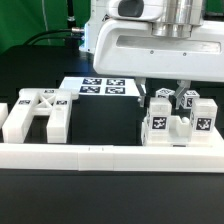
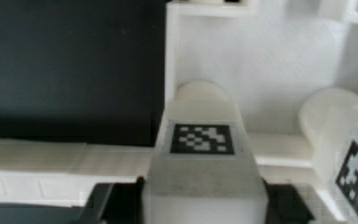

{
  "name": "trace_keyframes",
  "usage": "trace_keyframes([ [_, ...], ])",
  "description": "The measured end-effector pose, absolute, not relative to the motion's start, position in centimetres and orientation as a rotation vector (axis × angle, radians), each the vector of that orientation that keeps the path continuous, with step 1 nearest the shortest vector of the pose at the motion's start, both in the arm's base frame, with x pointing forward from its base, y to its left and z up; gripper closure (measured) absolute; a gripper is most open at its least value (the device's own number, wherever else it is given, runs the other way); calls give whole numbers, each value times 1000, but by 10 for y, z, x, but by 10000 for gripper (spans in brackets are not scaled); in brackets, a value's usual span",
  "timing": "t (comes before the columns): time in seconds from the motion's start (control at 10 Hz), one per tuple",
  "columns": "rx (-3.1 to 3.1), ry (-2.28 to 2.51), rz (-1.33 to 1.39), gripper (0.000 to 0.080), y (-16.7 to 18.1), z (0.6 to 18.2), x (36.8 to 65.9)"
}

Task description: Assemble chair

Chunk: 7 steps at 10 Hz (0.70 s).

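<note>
Here, gripper (image 2: 204,203) low over the parts cluster (image 1: 180,122) at the exterior view's right, jaws pinching a rounded tagged leg (image 2: 202,130), H-shaped part (image 1: 35,115) well apart at the left, both behind the rail (image 1: 110,155)

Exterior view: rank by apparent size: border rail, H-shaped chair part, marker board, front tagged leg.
1. border rail
2. H-shaped chair part
3. front tagged leg
marker board: unranked. It is farther back and partly hidden, and its visible part looks close to the H-shaped part.
</note>
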<state>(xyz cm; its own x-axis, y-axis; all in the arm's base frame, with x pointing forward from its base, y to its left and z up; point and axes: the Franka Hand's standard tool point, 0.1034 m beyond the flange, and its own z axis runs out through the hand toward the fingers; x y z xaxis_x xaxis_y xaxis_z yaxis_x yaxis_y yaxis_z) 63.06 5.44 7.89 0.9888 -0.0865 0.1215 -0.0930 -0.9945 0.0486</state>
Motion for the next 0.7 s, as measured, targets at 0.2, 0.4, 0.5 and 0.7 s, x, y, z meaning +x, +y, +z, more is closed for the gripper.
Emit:
trace_keyframes([
  [0.2,3062,-376,192,511,49,80,631],
  [0.4,3045,-509,180,511,46,79,629],
  [0.5,3040,-547,177,511,46,79,628],
  [0.7,3029,-597,161,511,43,79,626],
])
